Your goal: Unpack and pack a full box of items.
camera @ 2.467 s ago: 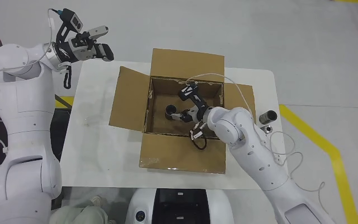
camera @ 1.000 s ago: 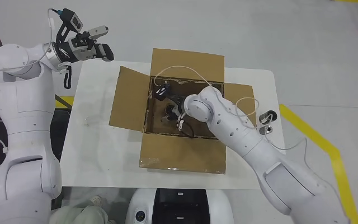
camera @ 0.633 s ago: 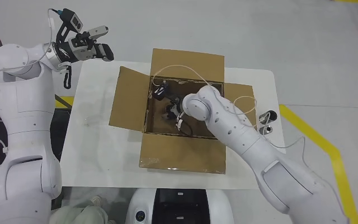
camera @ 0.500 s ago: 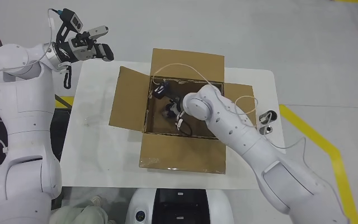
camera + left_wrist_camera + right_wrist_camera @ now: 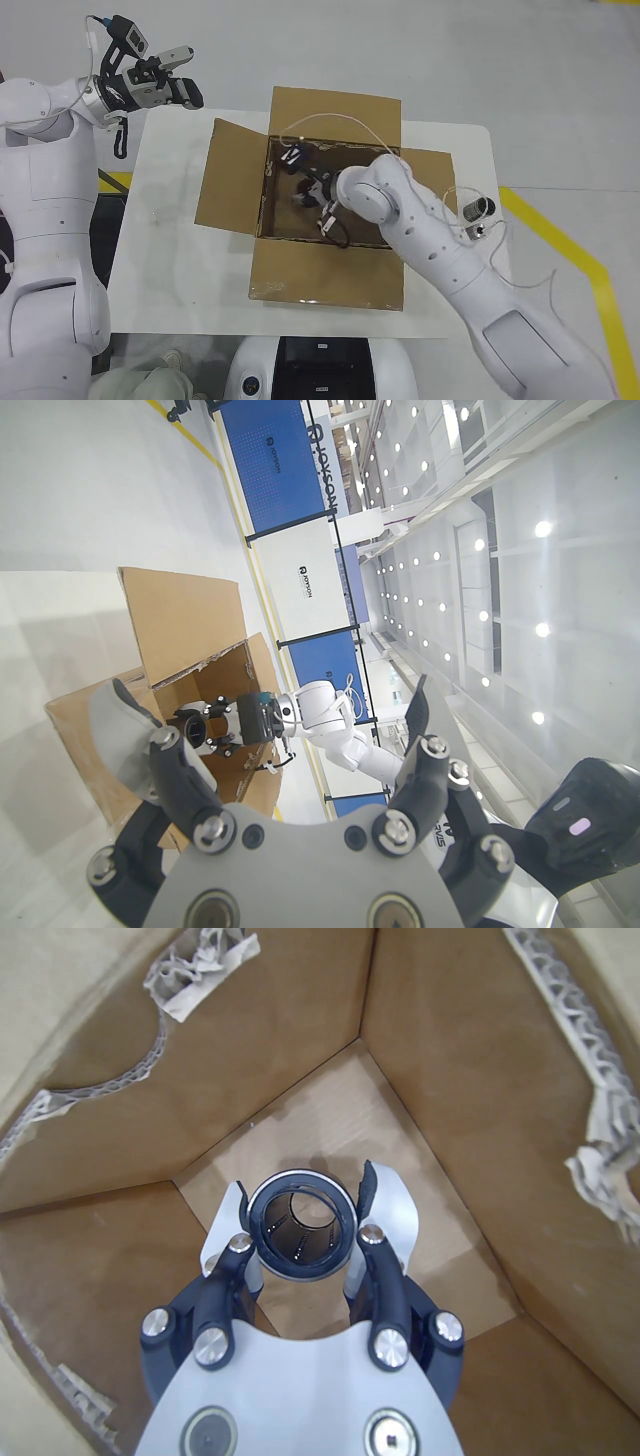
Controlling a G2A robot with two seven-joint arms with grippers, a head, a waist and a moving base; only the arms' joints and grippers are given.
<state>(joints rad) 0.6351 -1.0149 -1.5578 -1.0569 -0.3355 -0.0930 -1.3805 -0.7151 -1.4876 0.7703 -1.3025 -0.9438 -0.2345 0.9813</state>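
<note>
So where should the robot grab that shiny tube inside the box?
Grab the metal tube by its round outer wall, a finger on each side, coming in at a slant through the open box. Its hole faces up, leaving the sides free; the right gripper clasps it that way.

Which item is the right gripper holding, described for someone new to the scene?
Start at the open cardboard box on the white table; the right gripper is inside it. It clamps a short hollow metal cylinder with a dark ring at its open end. A similar cylinder sits on the bare table beyond the box's flap; this one is held inside the box.
</note>
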